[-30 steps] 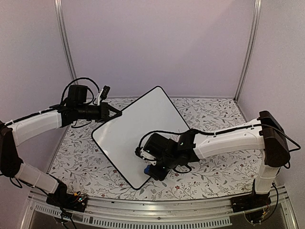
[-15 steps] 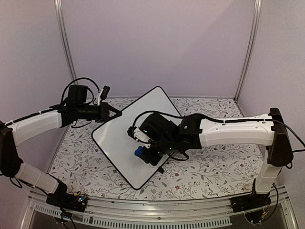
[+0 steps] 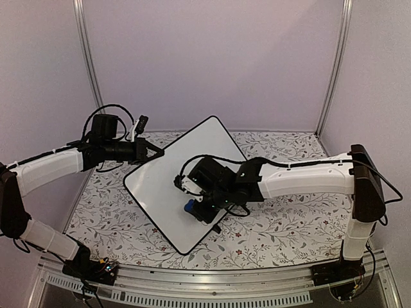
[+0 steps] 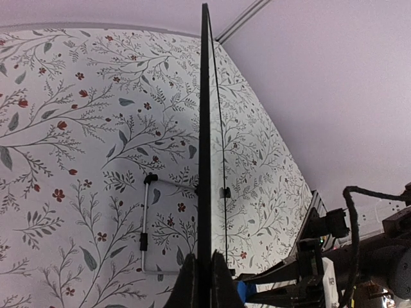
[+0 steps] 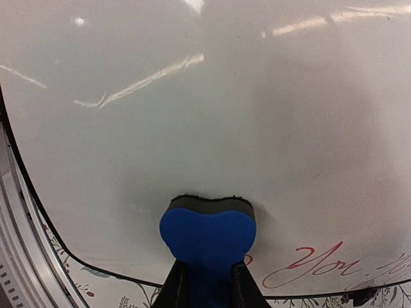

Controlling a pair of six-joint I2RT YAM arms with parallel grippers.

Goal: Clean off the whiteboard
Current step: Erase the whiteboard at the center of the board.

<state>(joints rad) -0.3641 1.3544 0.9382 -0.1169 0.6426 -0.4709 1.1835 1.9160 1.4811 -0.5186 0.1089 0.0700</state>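
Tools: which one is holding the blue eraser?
The right tool: it clamps the eraser and holds it against the whiteboard. The left tool pinches only the whiteboard's edge.

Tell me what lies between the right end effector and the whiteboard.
A blue eraser, held by the right end effector, against the whiteboard; right wrist view.

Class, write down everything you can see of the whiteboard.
The whiteboard is a glossy white rectangle with a thin black rim and rounded corners, lying diagonally over the floral table. A wire stand shows behind it. The left gripper clamps its edge; the right gripper presses a blue eraser to its face. Red handwriting sits near one edge.
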